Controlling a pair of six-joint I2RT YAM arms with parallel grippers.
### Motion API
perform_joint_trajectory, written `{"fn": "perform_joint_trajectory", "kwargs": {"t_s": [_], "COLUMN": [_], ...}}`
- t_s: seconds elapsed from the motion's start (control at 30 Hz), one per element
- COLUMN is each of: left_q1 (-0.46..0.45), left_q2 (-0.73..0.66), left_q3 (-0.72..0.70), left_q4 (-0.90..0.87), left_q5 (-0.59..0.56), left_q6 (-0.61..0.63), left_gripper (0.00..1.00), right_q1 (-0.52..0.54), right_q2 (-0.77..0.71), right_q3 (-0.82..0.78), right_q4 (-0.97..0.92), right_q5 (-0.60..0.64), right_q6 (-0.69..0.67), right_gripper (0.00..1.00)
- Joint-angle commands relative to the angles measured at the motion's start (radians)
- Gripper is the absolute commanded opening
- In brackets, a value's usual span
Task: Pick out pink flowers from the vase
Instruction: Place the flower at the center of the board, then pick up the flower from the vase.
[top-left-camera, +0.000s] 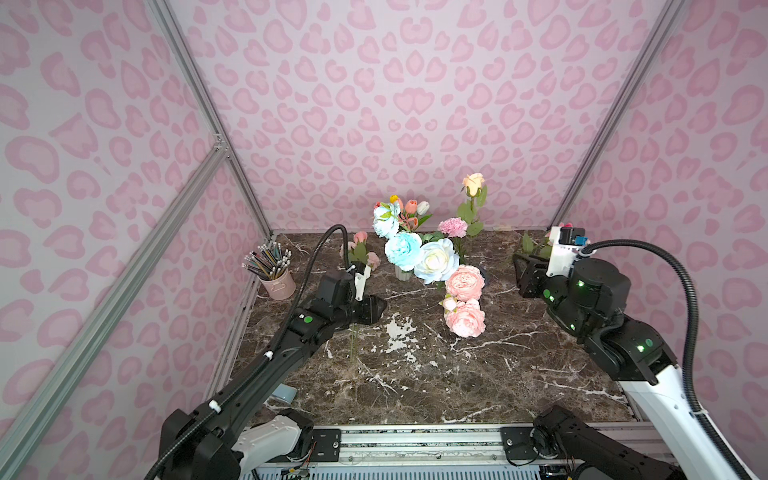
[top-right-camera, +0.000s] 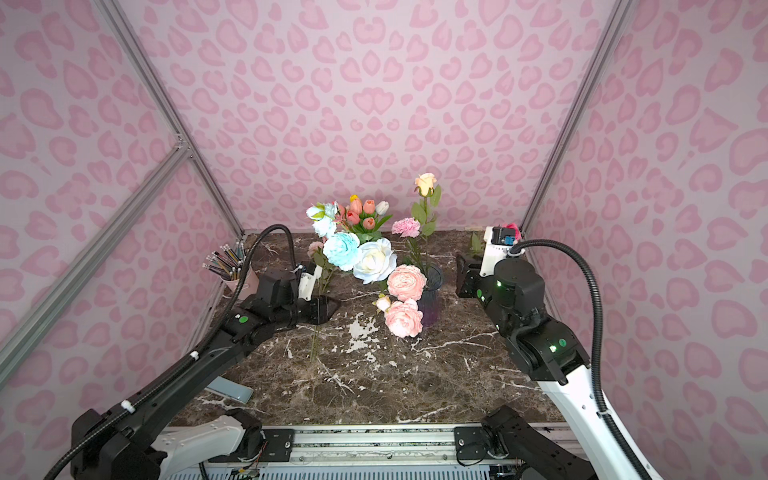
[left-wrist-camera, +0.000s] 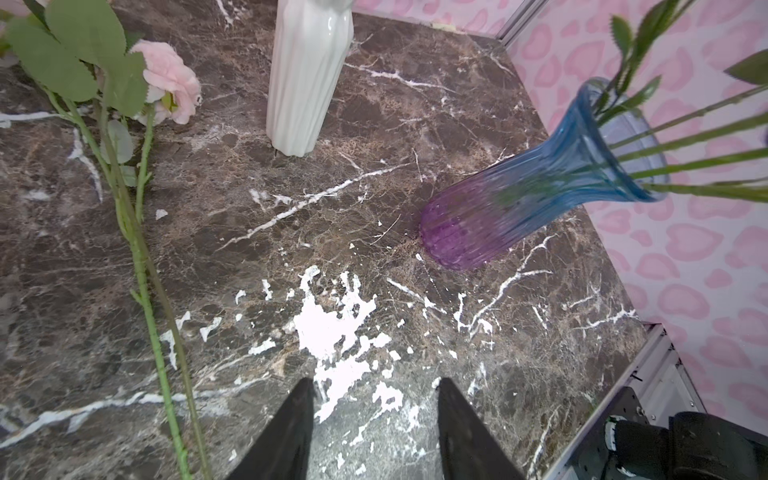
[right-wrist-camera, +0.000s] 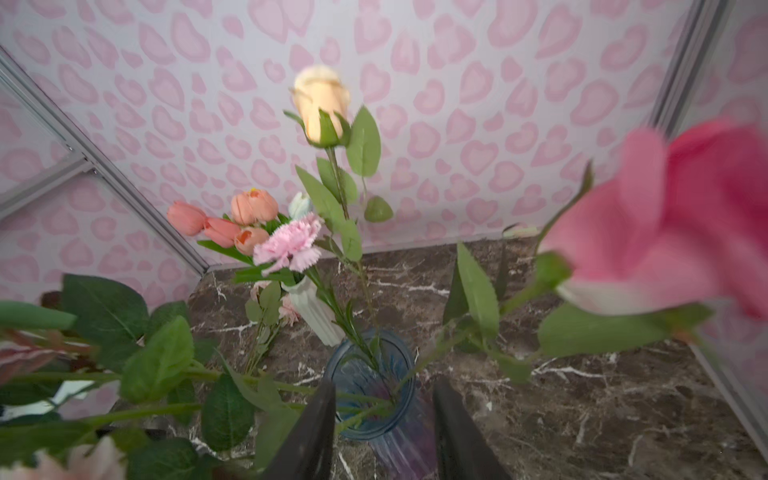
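Magenta rosebud leans from the blue-purple glass vase, its long green stem slanting down between the right gripper's parted fingers; the left gripper, fingers spread and empty, hovers farther off.

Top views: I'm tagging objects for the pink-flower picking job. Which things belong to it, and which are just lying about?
Job: glass vase, pink peonies, pink carnation, magenta rosebud, salmon tulips, pink rosebuds lying on the table.
Lying about: pencil cup, peach rose, light blue peonies, white rose.
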Motion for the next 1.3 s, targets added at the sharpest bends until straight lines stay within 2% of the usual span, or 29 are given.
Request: {"fn": "perform_joint_trajectory", "kwargs": {"t_s": [0.0, 0.17, 0.27, 0.43, 0.53, 0.67, 0.77, 0.83, 0.9, 1.27], "left_q1": [-0.008, -0.028, -0.039, -0.044, -0.047, -0.049, -0.053, -0.058, -0.063, -0.083], "left_q2": [-0.086, -0.126, -0.125, -0.134, -0.138, -0.146, -0.154, -0.152, -0.148, -0.135], "left_q3": [-0.038, -0.050, -0.082, -0.112, -0.124, -0.138, -0.138, -0.142, -0.142, -0.141], "left_q4": [0.003, -0.005, 0.034, 0.037, 0.040, 0.050, 0.047, 0.050, 0.054, 0.065], "left_q5": [0.015, 0.106, 0.165, 0.150, 0.139, 0.135, 0.127, 0.123, 0.125, 0.116], "left_q6": [0.035, 0.072, 0.095, 0.109, 0.113, 0.114, 0.121, 0.123, 0.124, 0.130], "left_gripper": [0.50, 0.50, 0.49, 0.48, 0.48, 0.47, 0.47, 0.47, 0.47, 0.43], "right_q1": [-0.013, -0.028, -0.026, 0.009, 0.048, 0.100, 0.103, 0.102, 0.094, -0.007], "right_q2": [-0.035, -0.136, -0.202, -0.411, -0.437, -0.350, -0.283, -0.236, -0.186, -0.032], "right_q3": [-0.102, -0.356, -0.481, -0.749, -0.846, -0.861, -0.853, -0.836, -0.824, -0.785], "right_q4": [0.038, 0.233, 0.382, 0.742, 0.901, 0.991, 1.075, 1.102, 1.126, 1.176], "right_q5": [-0.173, -0.218, -0.237, -0.243, -0.284, -0.290, -0.248, -0.199, -0.201, -0.363], "right_q6": [0.047, 0.031, -0.058, -0.350, -0.572, -0.739, -0.780, -0.768, -0.778, -0.731], "right_gripper": [0.39, 0.41, 0.44, 0.44, 0.43, 0.45, 0.46, 0.47, 0.47, 0.44]}}
